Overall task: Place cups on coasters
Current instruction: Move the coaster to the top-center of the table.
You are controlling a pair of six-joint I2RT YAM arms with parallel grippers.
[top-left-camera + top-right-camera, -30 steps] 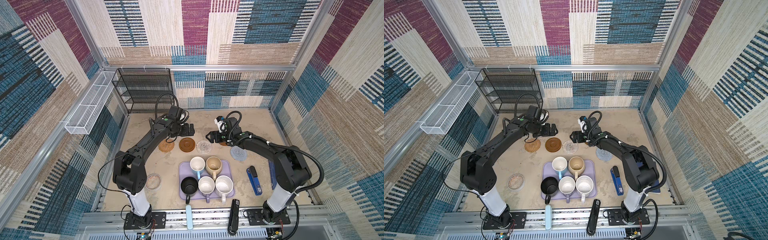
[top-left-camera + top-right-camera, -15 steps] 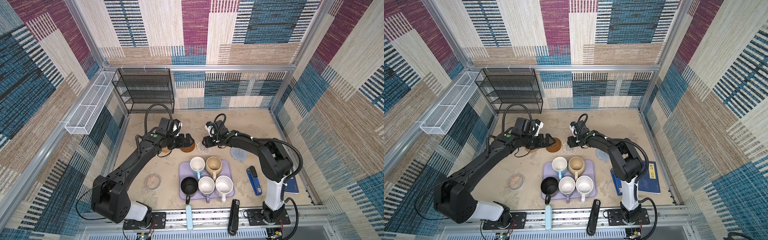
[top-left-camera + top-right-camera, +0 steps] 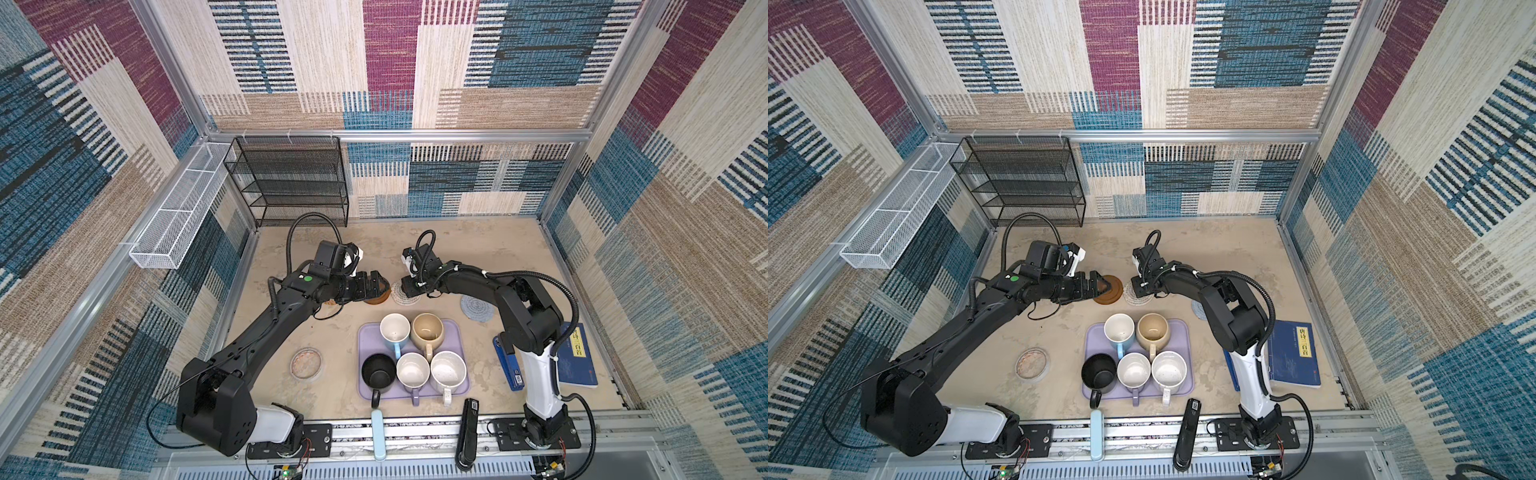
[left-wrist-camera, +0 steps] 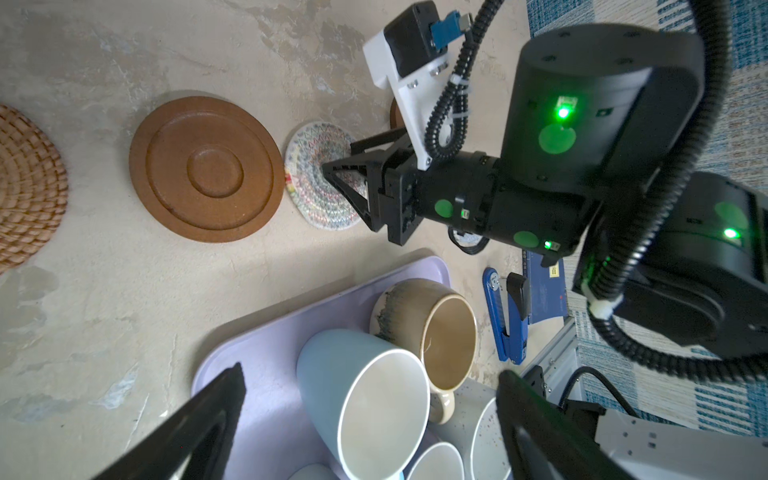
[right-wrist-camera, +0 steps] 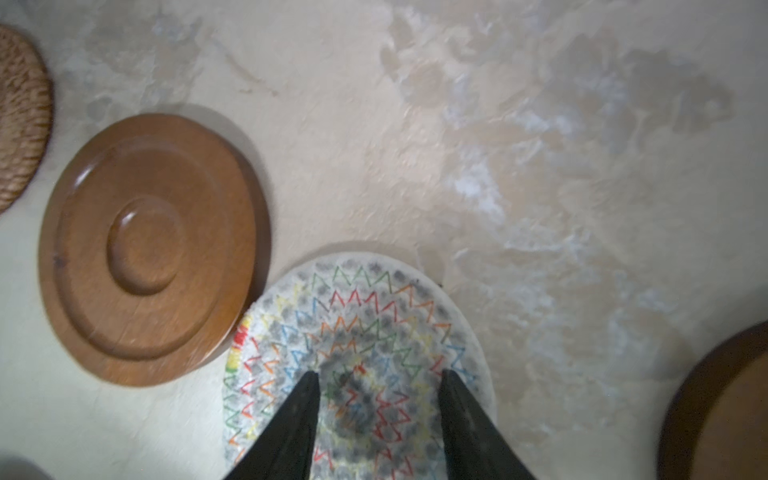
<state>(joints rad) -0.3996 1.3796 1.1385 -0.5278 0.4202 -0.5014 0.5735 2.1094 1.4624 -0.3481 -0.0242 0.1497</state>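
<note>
Five cups stand on the lavender tray (image 3: 459,345): light blue (image 3: 394,328), beige (image 3: 427,328), black (image 3: 377,372), lavender (image 3: 412,370) and speckled white (image 3: 448,370). Behind the tray lie the coasters: rattan (image 4: 25,187), brown wooden (image 3: 380,297), whitish crocheted (image 3: 400,293), a second brown wooden one (image 5: 723,407) and blue-grey crocheted (image 3: 477,307). My left gripper (image 3: 376,286) hovers wide open over the brown wooden coaster, holding nothing. My right gripper (image 5: 380,378) is low over the whitish crocheted coaster, its jaws partly apart with nothing between them.
A pinkish dish (image 3: 306,363) lies left of the tray. A blue stapler (image 3: 509,365) and blue book (image 3: 575,353) lie to the right. A black stapler (image 3: 467,432) rests on the front rail. A black wire shelf (image 3: 291,183) stands at the back left.
Both grippers have come forward from the back of the table to the coaster row. The right gripper's jaws have narrowed. The left jaws stay wide.
</note>
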